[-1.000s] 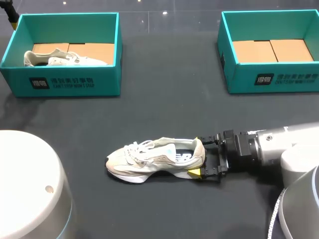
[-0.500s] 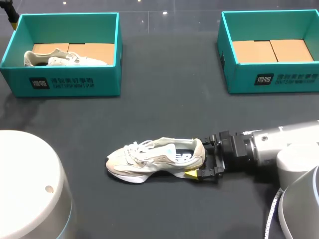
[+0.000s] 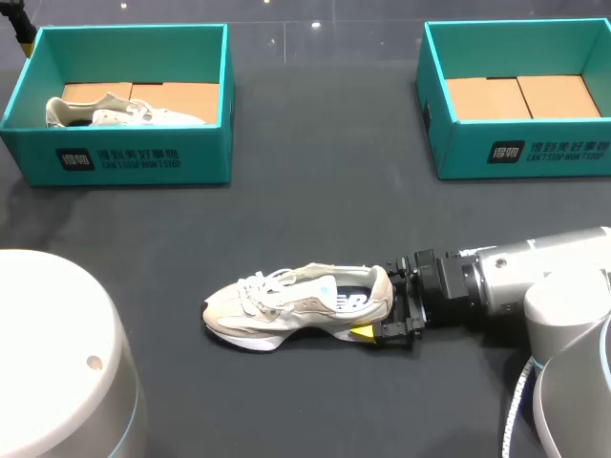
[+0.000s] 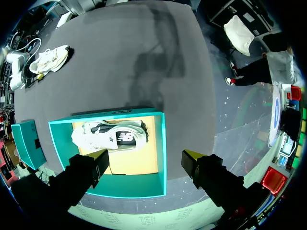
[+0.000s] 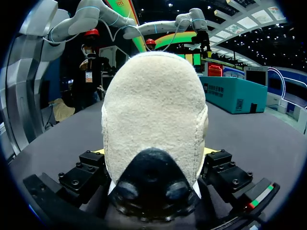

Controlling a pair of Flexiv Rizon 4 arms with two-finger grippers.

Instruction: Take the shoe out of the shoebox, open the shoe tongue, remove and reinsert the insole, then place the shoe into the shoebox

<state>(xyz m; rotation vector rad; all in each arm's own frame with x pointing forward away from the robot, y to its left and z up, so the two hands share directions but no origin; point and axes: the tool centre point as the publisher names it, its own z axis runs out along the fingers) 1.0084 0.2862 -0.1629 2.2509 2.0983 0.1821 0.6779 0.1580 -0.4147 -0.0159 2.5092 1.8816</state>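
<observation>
A cream sneaker (image 3: 296, 303) stands on its sole in the middle of the dark table, toe to the left. My right gripper (image 3: 380, 301) is at its heel, open, one finger on each side of it. In the right wrist view the fuzzy heel (image 5: 153, 115) fills the space between the black fingers (image 5: 86, 172), and I cannot tell whether they touch it. My left gripper (image 4: 146, 158) hangs open high above the left shoebox (image 4: 163, 143), where a second sneaker (image 4: 112, 135) lies. That gripper's tip shows at the far left corner (image 3: 19, 27).
The teal left shoebox (image 3: 115, 162) stands at the back left with the other sneaker (image 3: 115, 112) inside. A teal right shoebox (image 3: 520, 153) at the back right shows only its cardboard floor. Dark tabletop lies between the boxes and the sneaker.
My right gripper has slid a little left, so its fingers reach further along the sneaker's heel. The sneaker and the left arm have not moved.
</observation>
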